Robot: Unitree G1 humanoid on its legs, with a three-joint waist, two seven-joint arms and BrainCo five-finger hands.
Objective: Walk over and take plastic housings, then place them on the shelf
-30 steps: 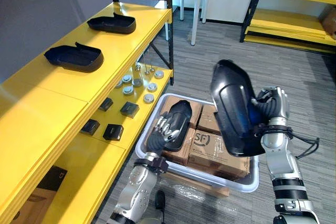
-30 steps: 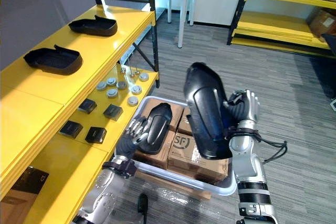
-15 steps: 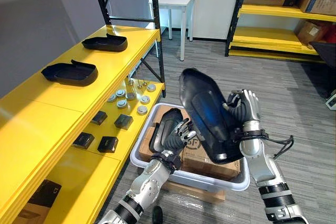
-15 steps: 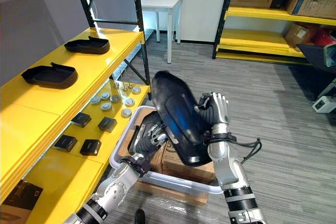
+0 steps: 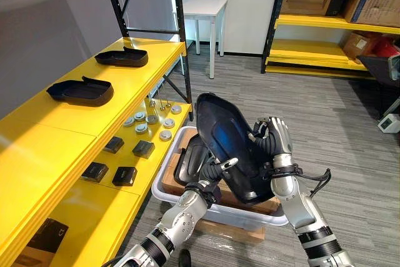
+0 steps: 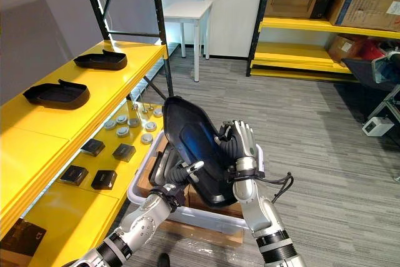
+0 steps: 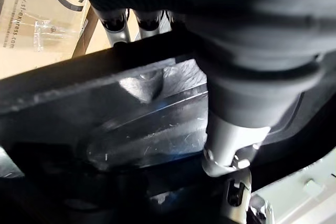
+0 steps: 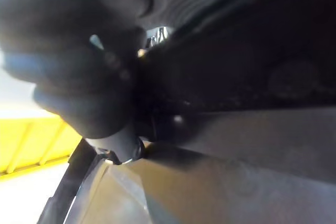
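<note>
A large glossy black plastic housing (image 5: 226, 144) hangs tilted above a white bin (image 5: 250, 216). My right hand (image 5: 277, 146) is shut on its right edge, fingers curled over the rim. My left hand (image 5: 210, 175) grips the lower left edge from below. In the left wrist view its thumb (image 7: 231, 145) presses the inner face while the fingers (image 7: 126, 20) reach round behind. A second black housing (image 5: 185, 162) lies in the bin on cardboard boxes. Two more housings (image 5: 80, 92) (image 5: 122, 57) rest on the yellow shelf (image 5: 56, 136) at my left.
The lower shelf level holds small black parts (image 5: 125, 175) and round silver pieces (image 5: 150, 120). A black upright post (image 5: 181, 42) stands at the shelf's end. A white table (image 5: 203, 7) and yellow racks (image 5: 325, 48) with cardboard boxes stand at the back, across grey floor.
The camera has moved, so the whole view shifted. My right hand raised and tilted the housing. My left hand left the housing in the bin and took hold of the held one's lower edge.
</note>
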